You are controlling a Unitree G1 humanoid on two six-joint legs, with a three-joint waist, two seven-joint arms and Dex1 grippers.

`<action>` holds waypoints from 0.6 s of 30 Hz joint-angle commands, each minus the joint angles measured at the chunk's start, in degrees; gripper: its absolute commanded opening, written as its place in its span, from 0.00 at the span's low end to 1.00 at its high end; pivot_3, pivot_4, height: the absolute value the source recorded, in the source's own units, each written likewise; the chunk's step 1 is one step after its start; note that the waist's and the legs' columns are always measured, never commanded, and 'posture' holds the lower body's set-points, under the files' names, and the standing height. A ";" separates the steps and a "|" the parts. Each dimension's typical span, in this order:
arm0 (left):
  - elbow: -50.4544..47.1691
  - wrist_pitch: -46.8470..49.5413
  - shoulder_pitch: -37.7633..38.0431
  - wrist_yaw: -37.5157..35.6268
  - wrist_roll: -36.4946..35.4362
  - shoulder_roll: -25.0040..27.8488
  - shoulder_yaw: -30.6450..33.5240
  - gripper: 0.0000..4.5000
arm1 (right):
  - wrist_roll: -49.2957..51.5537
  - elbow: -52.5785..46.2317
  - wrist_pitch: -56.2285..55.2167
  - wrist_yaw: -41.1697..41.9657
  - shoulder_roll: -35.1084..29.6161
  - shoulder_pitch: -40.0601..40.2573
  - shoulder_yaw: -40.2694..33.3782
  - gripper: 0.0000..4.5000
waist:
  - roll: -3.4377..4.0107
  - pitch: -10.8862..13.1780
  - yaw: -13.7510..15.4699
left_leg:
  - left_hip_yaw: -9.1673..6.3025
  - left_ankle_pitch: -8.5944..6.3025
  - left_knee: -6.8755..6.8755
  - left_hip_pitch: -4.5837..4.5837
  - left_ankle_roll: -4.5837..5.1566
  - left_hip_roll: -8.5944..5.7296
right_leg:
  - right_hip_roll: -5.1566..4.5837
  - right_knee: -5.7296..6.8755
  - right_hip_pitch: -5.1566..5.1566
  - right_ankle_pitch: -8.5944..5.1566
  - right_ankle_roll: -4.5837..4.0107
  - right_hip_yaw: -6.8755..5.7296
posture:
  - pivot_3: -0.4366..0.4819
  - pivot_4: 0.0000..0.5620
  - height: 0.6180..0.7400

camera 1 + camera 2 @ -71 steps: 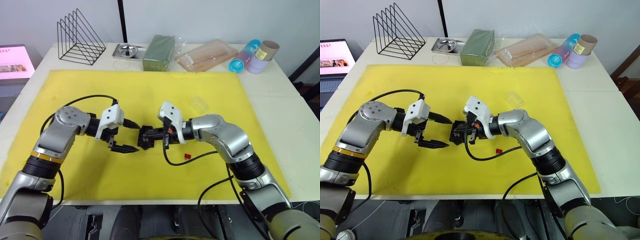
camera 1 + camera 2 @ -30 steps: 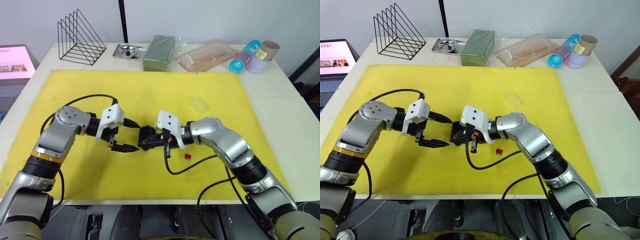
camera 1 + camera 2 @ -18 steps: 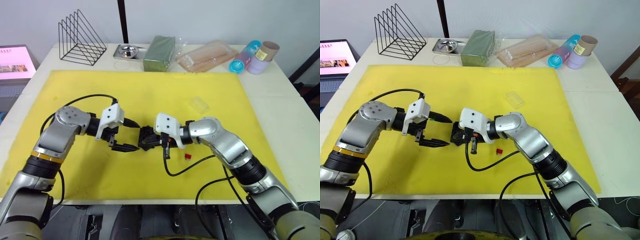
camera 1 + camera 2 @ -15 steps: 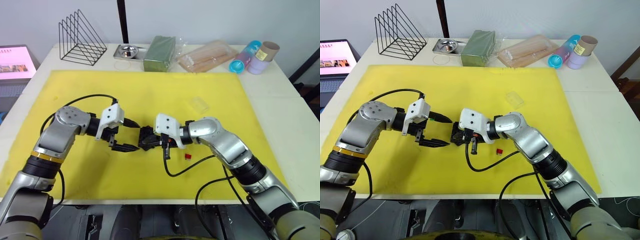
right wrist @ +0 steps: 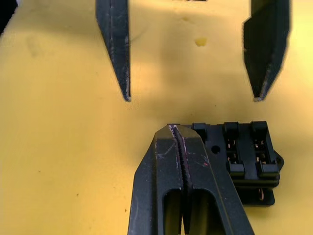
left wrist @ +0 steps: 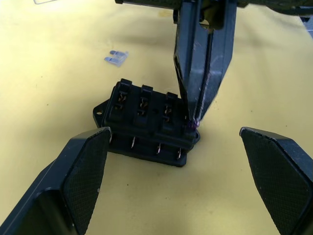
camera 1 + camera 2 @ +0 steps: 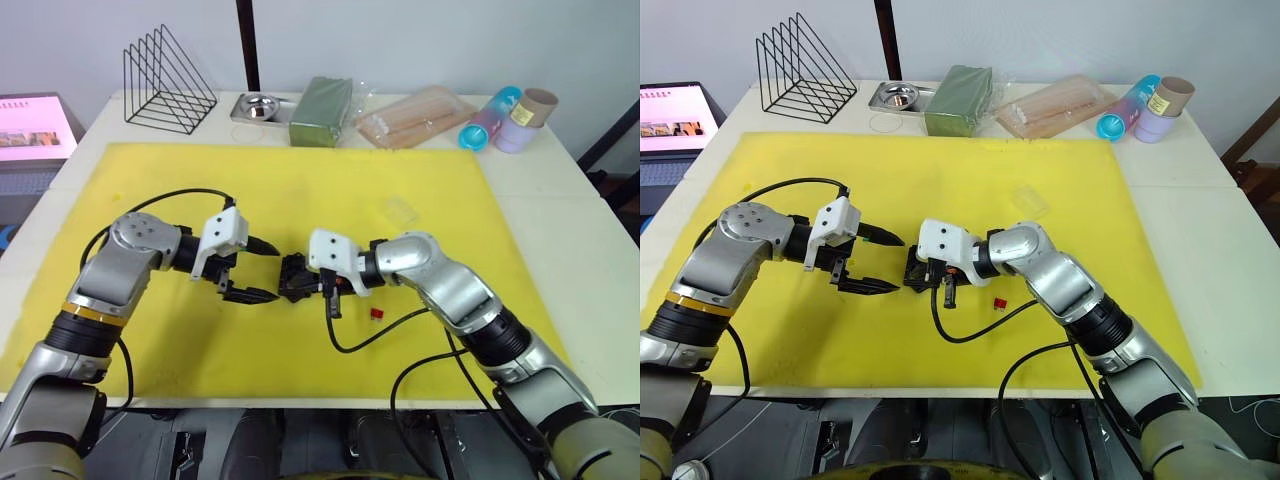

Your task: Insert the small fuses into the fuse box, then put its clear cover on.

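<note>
Three slots of the fuse box (image 6: 146,122) look empty to us, mid-mat. Our right claw (image 6: 195,120) is clenched shut over a trace of purple at its end slot — left claw (image 7: 262,270) released. Red fuse (image 7: 376,313), pale fuse (image 6: 116,58), clear cover (image 7: 402,208) wait.

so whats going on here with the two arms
The right gripper, fingers pressed together, has its tips at one end slot of the black fuse box on the yellow mat, with a trace of purple at the tips. The left gripper is open just left of the box. A red fuse and the clear cover lie apart.
</note>
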 commanded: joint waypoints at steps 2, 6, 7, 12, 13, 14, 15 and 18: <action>-0.29 -0.57 -0.51 -0.32 -0.85 0.54 2.51 1.00 | 4.18 -0.56 5.35 0.22 0.66 -0.44 -4.62 0.01 | 0.00 0.00 -0.02 | 0.00 0.00 0.00 -0.02 0.00 0.00 | 0.00 0.00 -0.02 0.00 0.00 0.00 | 0.48 0.27 1.00; 0.31 -0.83 -0.63 -0.71 -0.75 0.66 2.74 1.00 | 6.73 -1.88 7.67 0.40 0.91 -1.30 -6.78 0.01 | 0.01 0.01 -0.21 | 0.01 0.00 -0.02 -0.07 0.00 0.01 | 0.00 -0.02 -0.08 0.00 0.00 0.01 | 0.48 0.27 1.00; 0.54 -0.90 -0.67 -0.85 -0.70 0.69 2.83 1.00 | 7.20 -2.26 8.00 0.47 0.79 -1.55 -7.27 0.01 | 0.02 0.01 -0.26 | 0.02 0.00 -0.04 -0.07 0.00 0.01 | 0.00 -0.02 -0.10 0.00 0.00 0.01 | 0.48 0.27 1.00; 1.66 -1.11 -1.01 -1.43 -0.73 0.89 3.56 1.00 | 11.63 -4.50 11.52 0.22 0.97 -2.90 -11.61 0.01 | 0.04 0.03 -0.33 | 0.03 0.00 -0.04 -0.14 0.00 0.02 | 0.00 -0.02 -0.19 0.00 0.00 0.01 | 0.48 0.27 1.00; 1.85 -0.62 -1.18 -1.60 -0.98 1.21 4.05 1.00 | 12.06 -5.33 11.69 0.09 0.32 -2.83 -12.51 0.01 | 0.04 0.03 -0.34 | 0.03 0.00 -0.05 -0.15 0.00 0.02 | 0.00 -0.02 -0.19 0.00 0.00 0.01 | 0.48 0.27 1.00; 2.03 0.01 -1.41 -1.66 -1.26 1.54 4.59 1.00 | 12.40 -6.15 11.86 0.01 -0.51 -2.70 -13.30 0.01 | 0.04 0.03 -0.29 | 0.03 0.00 -0.05 -0.15 0.00 0.02 | 0.00 -0.02 -0.19 0.00 0.00 0.01 | 0.48 0.27 1.00; 2.22 0.68 -1.68 -1.65 -1.48 1.90 5.08 1.00 | 12.50 -7.00 11.85 0.04 -1.53 -2.46 -13.97 0.01 | 0.04 0.04 -0.25 | 0.02 0.00 -0.05 -0.16 0.00 0.02 | 0.00 -0.02 -0.20 0.00 0.00 0.01 | 0.48 0.27 1.00; 2.48 2.90 -2.11 -1.24 -1.94 3.20 6.41 1.00 | 12.79 -9.59 11.81 0.16 -5.02 -0.91 -15.76 0.01 | 0.03 0.04 -0.27 | 0.03 0.00 -0.05 -0.18 0.00 0.02 | -0.02 -0.06 -0.20 0.00 0.00 0.01 | 0.48 0.27 1.00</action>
